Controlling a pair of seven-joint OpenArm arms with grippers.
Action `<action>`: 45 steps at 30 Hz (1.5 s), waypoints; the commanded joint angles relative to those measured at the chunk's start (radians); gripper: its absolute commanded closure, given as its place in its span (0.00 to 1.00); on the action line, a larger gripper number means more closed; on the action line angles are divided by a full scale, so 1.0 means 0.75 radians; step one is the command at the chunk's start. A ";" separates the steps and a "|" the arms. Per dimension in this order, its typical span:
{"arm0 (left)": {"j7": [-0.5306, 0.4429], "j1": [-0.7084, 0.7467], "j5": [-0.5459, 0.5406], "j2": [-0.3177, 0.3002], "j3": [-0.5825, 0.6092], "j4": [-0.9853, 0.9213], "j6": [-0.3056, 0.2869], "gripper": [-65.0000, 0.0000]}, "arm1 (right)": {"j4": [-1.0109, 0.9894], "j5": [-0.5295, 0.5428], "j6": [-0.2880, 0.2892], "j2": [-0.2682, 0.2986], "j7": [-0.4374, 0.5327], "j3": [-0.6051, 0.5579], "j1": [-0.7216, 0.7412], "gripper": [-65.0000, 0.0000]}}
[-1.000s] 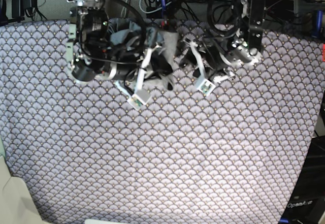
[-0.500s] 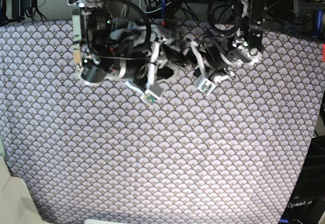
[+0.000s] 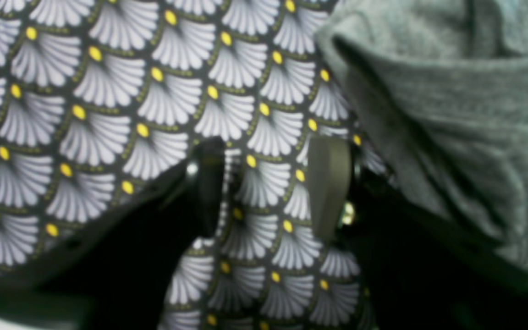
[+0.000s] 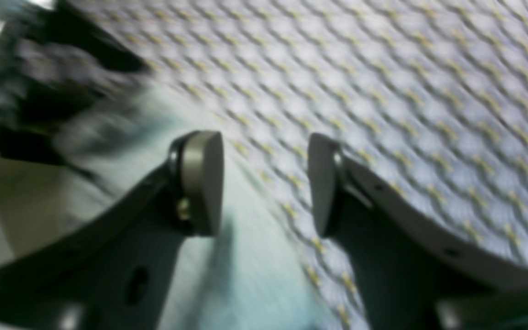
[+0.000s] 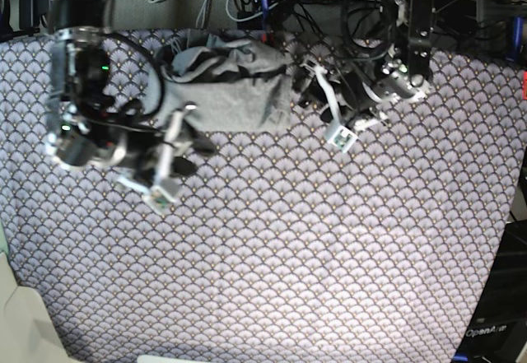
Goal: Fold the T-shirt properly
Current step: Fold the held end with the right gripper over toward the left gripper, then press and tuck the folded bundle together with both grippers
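Since the earlier base frames, the right arm has swung away from the rear centre of the tabletop toward the base view's left side, uncovering the garment it had been masking; the left arm keeps its station at the rear.

The tabletop carries a purple scallop-patterned tablecloth (image 5: 313,248) over the whole working area.

The T-shirt (image 5: 235,87) lies bunched in a crumpled grey heap at the rear centre of the tablecloth, between the two arms. It is not flat; folds and ridges show across its upper part. In the left wrist view the T-shirt (image 3: 452,101) fills the upper right, with a thick rolled edge just beside the tool.

The right tool (image 5: 183,128) sits just beside the left edge of the heap in the base view. The right wrist view is motion-blurred, but the right tool (image 4: 266,183) shows its jaws apart with nothing between them.

The left tool (image 3: 268,188) stands open over bare tablecloth, holding nothing. In the base view the left tool (image 5: 306,93) is near the heap's right edge.
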 commanded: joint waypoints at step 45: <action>0.224 -0.156 -0.012 0.081 0.263 -0.017 -0.003 0.55 | 0.193 0.028 0.009 0.075 0.286 0.334 -0.532 0.96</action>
